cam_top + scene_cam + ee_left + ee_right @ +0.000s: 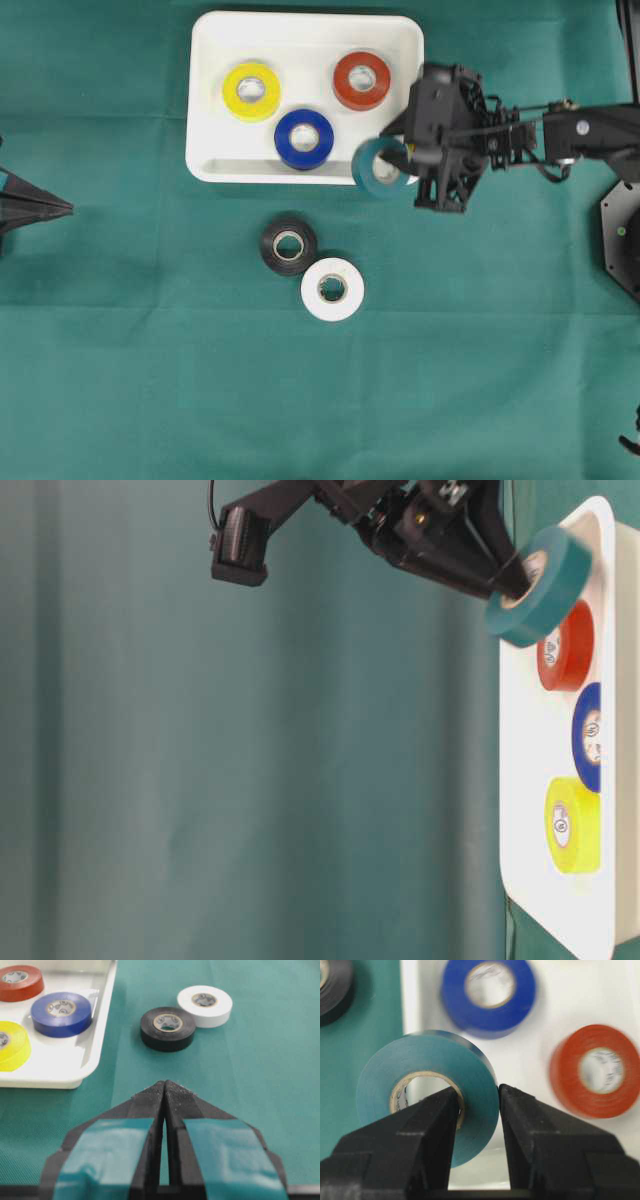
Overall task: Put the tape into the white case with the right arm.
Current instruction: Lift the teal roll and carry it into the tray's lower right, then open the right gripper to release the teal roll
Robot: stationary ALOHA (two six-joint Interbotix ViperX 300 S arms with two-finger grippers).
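Teal tape point(427, 1091) pinched in right tool point(477, 1102) over white case point(215, 168) rim.

Overhead view: the white case point(305, 35) lies at the far middle of the surface point(120, 380), with three tape rolls point(304, 138) inside it, one left, one right, one nearer the front rim. A fourth roll point(380, 168), held in the right arm's jaws, hangs over the case's front right corner. Two more rolls point(332, 289) lie touching on the surface in front of the case.
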